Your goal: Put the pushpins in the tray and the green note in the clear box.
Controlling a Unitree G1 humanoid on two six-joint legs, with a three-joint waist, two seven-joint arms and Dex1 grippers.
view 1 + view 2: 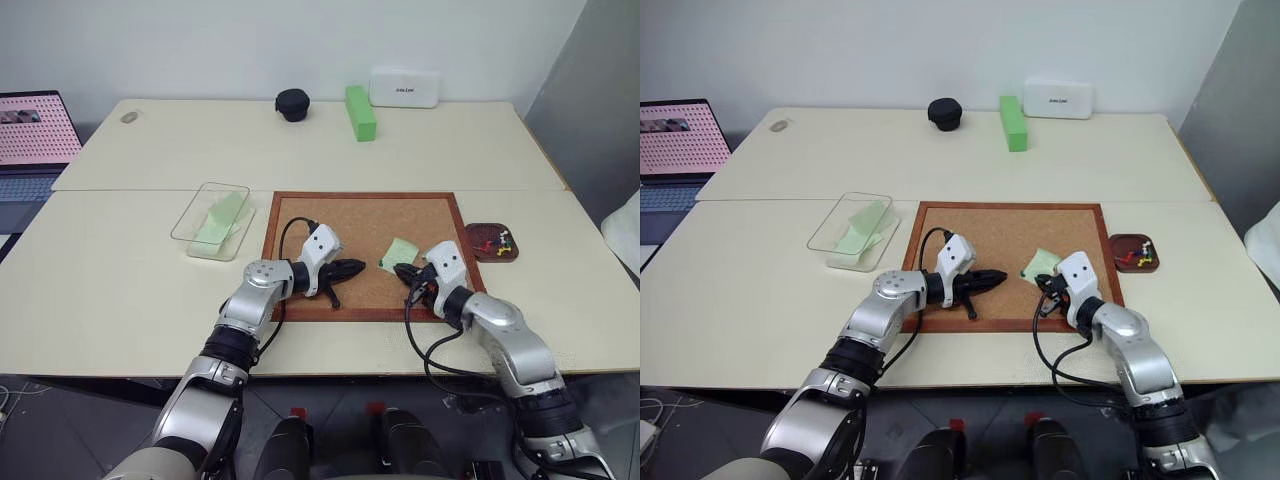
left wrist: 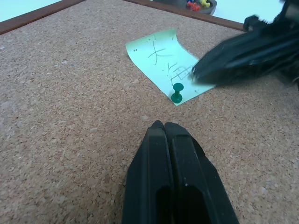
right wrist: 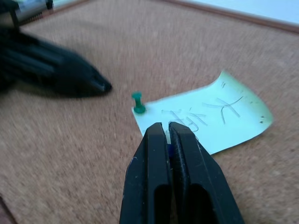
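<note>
Rough cork board [image 2: 70,116], thin matt paper green note [image 2: 161,56], glossy black fingers [image 2: 173,177].

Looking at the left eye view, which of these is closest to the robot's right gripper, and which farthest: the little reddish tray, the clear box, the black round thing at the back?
From the right gripper:
1. The tray, just off the corkboard's right edge.
2. The clear box, left of the corkboard.
3. The black round thing, at the table's far edge.

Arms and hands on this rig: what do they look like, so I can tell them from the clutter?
Both arms are silver-grey metal with black joint rings. Each wrist carries a white block with small dark dots and a looping black cable. The left hand and right hand each end in two tapered, glossy black fingers.
</note>
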